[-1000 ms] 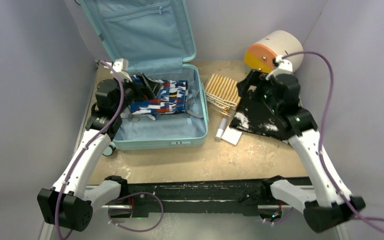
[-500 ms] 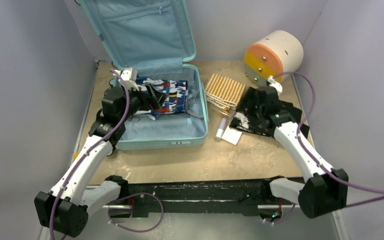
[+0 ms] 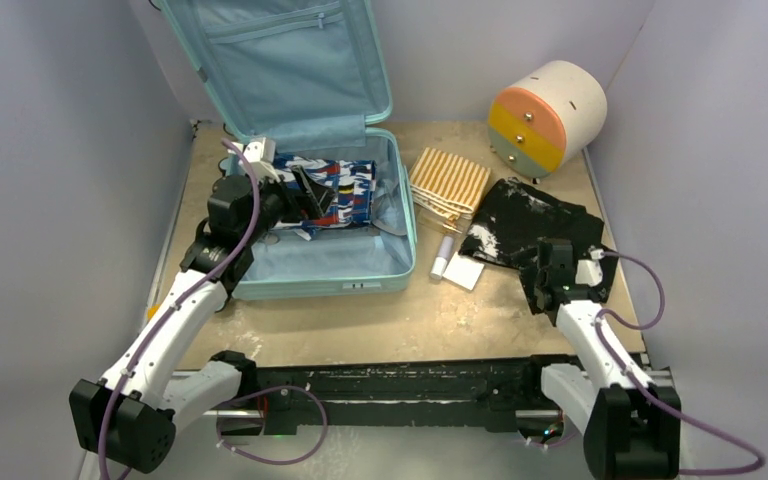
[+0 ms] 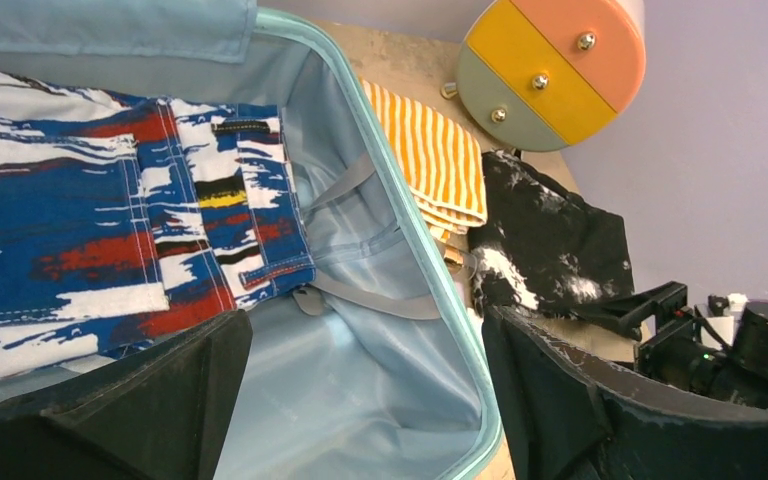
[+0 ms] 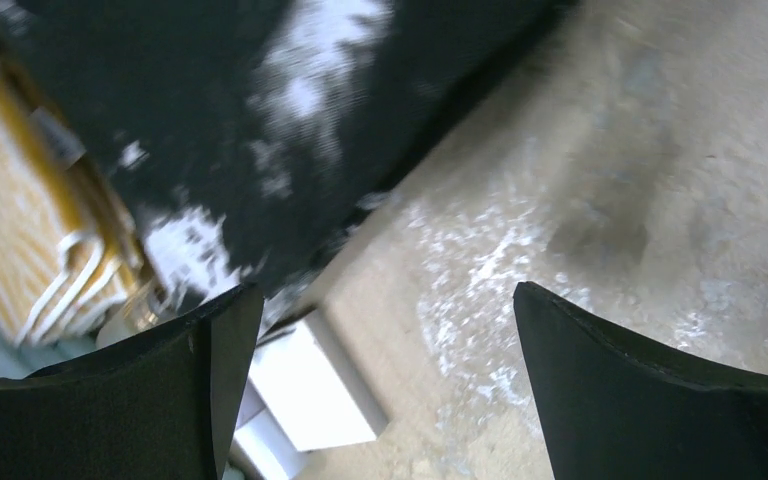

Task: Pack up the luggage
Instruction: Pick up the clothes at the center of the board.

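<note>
**A:** Where do the left fingers (image 4: pixel 110 400) stand?

**B:** Spread wide, with nothing between them. They hang high above the pale teal hard-shell suitcase (image 3: pixel 407 222), over the folded blue, red and white patterned denim garment (image 4: pixel 80 230) lying in its base. The suitcase lies open at the far left of the sandy desk (image 3: pixel 410 320), lid upright against the back wall.

**A:** And the right fingers (image 5: pixel 110 400)?

**B:** Also fully apart and empty. They look down on bare desk, by the near edge of the crumpled black cloth with white speckles (image 3: pixel 530 220).

**A:** So the black cloth goes in next?

**B:** That's my reading. It lies well outside the suitcase, as does the folded orange-and-white striped cloth (image 3: pixel 448 180) beside it.

**A:** How should the right arm take it?

**B:** Shift the fingers over the cloth's edge, come down until one tip slides beneath the fabric, and pinch a thick fold, not just the top layer. A thin pinch could let it unfurl and drag across the small white tube (image 3: pixel 441 262) and white card (image 3: pixel 465 272) lying between cloth and suitcase.

**A:** And the carry?

**B:** Lift high enough to clear the suitcase rim, and lower onto the bare lining near the denim. The left arm should move aside first.
</note>
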### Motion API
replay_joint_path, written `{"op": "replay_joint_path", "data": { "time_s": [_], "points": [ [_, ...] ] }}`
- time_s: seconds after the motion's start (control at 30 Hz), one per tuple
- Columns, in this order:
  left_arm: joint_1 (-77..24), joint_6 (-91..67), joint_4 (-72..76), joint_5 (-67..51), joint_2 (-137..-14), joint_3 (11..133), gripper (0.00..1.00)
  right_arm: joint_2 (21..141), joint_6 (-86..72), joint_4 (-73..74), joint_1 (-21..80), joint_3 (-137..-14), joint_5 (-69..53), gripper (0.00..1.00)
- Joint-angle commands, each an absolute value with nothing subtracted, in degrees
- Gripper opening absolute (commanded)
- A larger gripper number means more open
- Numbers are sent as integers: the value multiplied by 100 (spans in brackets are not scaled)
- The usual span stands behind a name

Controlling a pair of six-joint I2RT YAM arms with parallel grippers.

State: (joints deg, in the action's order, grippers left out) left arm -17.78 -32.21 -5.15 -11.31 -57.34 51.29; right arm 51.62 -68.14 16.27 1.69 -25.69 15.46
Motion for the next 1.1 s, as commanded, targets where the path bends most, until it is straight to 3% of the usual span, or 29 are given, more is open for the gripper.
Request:
{"op": "replay_joint_path", "data": {
  "time_s": [0.0, 0.57, 0.67, 0.93, 1.07],
  "points": [
    [-1874, -3294, -310, -1125, -5741, 5071, 90, 5580, -7843, 1126, 9, -2400, 1614, 98],
    [-1890, -3301, -359, -980, -5727, 5066, 89, 7538, -8572, 553, -299, -2780, 1750, 87],
    [-1890, -3289, -440, -767, -5640, 5086, 89, 7688, -8506, 233, -348, -2580, 1591, 76],
    [-1915, -3327, -456, -631, -5588, 5037, 88, 8159, -8182, 26, -516, -2357, 1359, 33],
    [-1934, -3340, -451, -674, -5632, 5041, 88, 7838, -8044, -130, -562, -2268, 1303, 10]
  ]
}}
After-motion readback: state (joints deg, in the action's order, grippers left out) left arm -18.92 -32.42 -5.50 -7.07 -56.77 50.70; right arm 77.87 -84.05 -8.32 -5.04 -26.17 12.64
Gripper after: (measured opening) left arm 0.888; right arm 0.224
